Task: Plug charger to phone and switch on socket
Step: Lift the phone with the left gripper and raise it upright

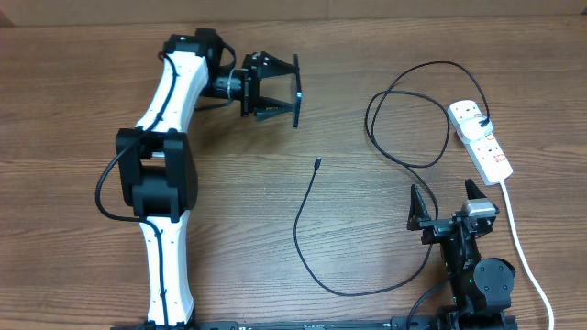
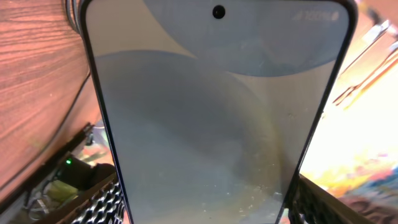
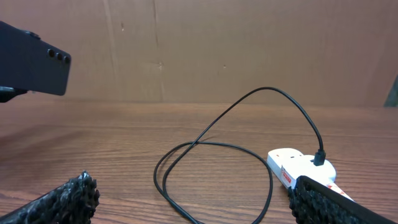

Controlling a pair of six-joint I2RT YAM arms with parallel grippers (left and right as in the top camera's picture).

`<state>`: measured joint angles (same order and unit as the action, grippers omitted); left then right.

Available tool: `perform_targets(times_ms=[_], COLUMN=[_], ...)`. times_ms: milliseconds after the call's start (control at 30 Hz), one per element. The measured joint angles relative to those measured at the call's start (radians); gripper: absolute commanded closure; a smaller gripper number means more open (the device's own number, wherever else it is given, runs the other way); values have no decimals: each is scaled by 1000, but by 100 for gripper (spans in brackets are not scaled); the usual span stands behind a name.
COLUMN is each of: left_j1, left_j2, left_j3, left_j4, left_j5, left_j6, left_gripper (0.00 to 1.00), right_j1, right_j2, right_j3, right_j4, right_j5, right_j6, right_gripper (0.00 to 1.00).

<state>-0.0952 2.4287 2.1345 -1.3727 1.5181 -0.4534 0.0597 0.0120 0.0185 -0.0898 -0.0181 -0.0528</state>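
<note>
My left gripper point(image 1: 280, 89) is part open around the phone point(image 1: 299, 92), holding it above the table at the back. In the left wrist view the lit blue-grey screen of the phone point(image 2: 211, 112) fills the frame between both fingers point(image 2: 99, 202). The charger cable's small plug tip point(image 1: 316, 163) lies free on the table at the centre. The cable point(image 1: 303, 238) curves forward, then loops back to its black plug point(image 1: 483, 123) in the white socket point(image 1: 486, 147) at the right. My right gripper point(image 1: 449, 206) stands open near the front right, with nothing between its fingers.
The socket's thick white cord point(image 1: 527, 261) runs toward the front right edge. In the right wrist view the cable loop point(image 3: 211, 168) lies ahead, the socket point(image 3: 298, 165) is at the right and the phone's dark back point(image 3: 31, 65) hangs at the upper left.
</note>
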Motion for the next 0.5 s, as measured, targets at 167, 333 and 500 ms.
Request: perform_targets(times_ms=[167, 333, 500], left_j1=[31, 43, 43], left_j2=[0, 0, 0], left_j3=[0, 0, 0], left_j4=[-52, -60, -61], left_j5=[1, 1, 1], left_j6=[-15, -16, -18], left_gripper=[28, 28, 28], right_j1=[0, 0, 0], right_j2=[0, 0, 0], right_j3=[0, 0, 0], right_j4=[0, 0, 0], right_j5=[0, 0, 0], right_j6=[1, 0, 1], right_gripper=[0, 0, 0])
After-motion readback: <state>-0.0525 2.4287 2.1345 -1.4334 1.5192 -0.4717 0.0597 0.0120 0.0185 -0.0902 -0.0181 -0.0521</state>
